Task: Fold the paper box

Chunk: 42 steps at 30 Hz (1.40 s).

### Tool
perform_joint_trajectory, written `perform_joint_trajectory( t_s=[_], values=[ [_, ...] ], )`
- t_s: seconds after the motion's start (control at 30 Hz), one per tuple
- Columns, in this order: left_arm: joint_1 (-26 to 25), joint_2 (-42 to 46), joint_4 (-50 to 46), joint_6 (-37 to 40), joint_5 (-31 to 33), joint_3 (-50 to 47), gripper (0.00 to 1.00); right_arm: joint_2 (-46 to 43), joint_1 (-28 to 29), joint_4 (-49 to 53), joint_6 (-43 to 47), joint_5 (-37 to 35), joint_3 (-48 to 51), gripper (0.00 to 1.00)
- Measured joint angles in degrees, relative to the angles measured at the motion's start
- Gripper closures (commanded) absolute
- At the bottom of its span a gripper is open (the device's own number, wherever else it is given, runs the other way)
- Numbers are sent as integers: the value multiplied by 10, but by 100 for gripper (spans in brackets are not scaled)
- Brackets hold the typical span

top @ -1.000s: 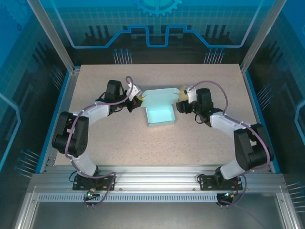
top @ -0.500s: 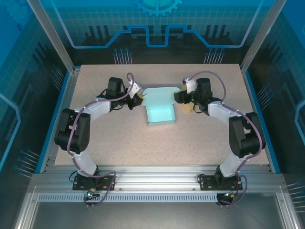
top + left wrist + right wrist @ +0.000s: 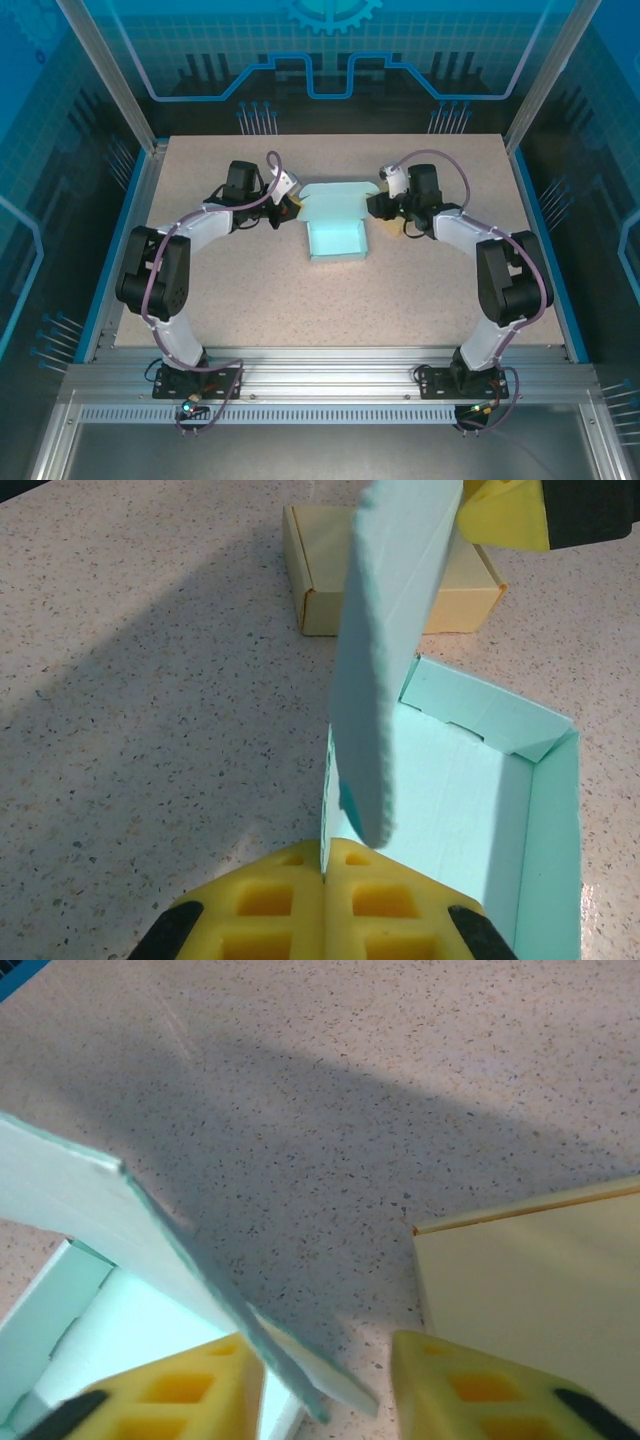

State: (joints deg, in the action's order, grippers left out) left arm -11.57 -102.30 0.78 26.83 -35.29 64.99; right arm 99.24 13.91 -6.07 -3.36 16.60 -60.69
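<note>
The near half of the surface (image 3: pixel 300 300) is bare. The paper box (image 3: pixel 335 240) sits at the middle of it, between the two arms. It is a pale teal card tray, open upward, with its near wall and side walls already standing.

At the tray's far left corner, the left tool (image 3: pixel 325 880) is clenched. Its yellow pads are pressed together with the left edge of the far panel caught in the seam between them. At the far right corner, the right tool (image 3: pixel 325 1360) has its pads apart on either side of the lid flap (image 3: pixel 150 1230). The flap's corner lies against the left pad and a gap shows on the other side, so I judge it is not pinching yet.

The flap rises tilted from the tray's far edge. Just right of the box, beside the right tool, lies a small yellow box (image 3: pixel 540 1280).

The card looks thin and light. It should be stiff across a panel but ready to bend along its scored creases, and it will crumple or tear if squeezed mid-panel. A light tray will also slide when pushed, so one tool should anchor a wall. The best hold looks like a flap's free edge near a corner, turned about its crease.
</note>
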Motion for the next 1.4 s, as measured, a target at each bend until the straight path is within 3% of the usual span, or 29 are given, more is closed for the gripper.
perform_joint_trajectory(
  t_s=[0.23,0.5,0.67,0.93,1.4],
  values=[
    [-7,1,7,-43,44,-2,100,0,46,14,-8,-59,-6,85],
    [-55,37,31,-151,212,-33,100,-4,106,21,-35,-171,-9,100],
    [-94,58,43,-226,323,-44,100,-7,133,9,-55,-234,-9,100],
    [-118,65,111,-340,422,-74,100,16,151,-18,-78,-282,-45,100],
    [-136,52,224,-484,472,-137,98,88,168,-71,-121,-343,-83,100]
  ],
)
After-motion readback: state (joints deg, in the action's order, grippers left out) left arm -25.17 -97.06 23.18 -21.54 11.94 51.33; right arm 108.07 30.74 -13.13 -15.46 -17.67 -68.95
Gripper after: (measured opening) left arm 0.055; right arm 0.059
